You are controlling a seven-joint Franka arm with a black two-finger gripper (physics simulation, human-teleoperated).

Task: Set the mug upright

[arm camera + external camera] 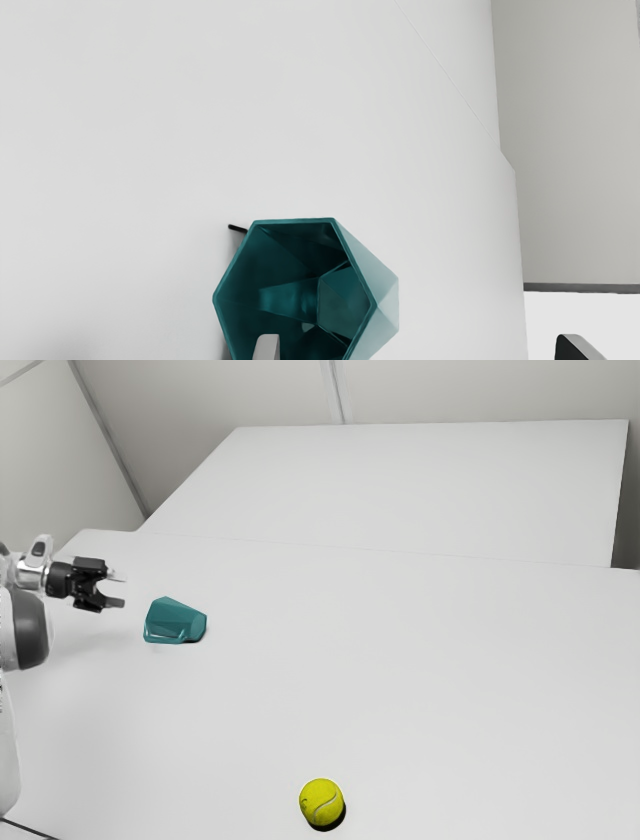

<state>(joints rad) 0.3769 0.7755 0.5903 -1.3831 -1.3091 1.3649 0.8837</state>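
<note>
Though on its side, mug point(175, 622) near the wide-spread tool point(119, 591), tennis ball point(321, 801) well apart.

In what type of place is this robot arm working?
Probably a simulated test room: a plain white table bears only a teal mug lying on its side and a tennis ball, with bare pale walls behind.

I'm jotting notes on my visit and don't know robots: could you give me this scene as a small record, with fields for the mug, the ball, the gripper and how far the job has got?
mug: teal, faceted
mug pose: on its side, mouth toward the gripper
ball: yellow-green tennis ball, apart from the mug
surface: white table
gripper: black, fingers open, holding nothing
job: mug not yet upright
</note>
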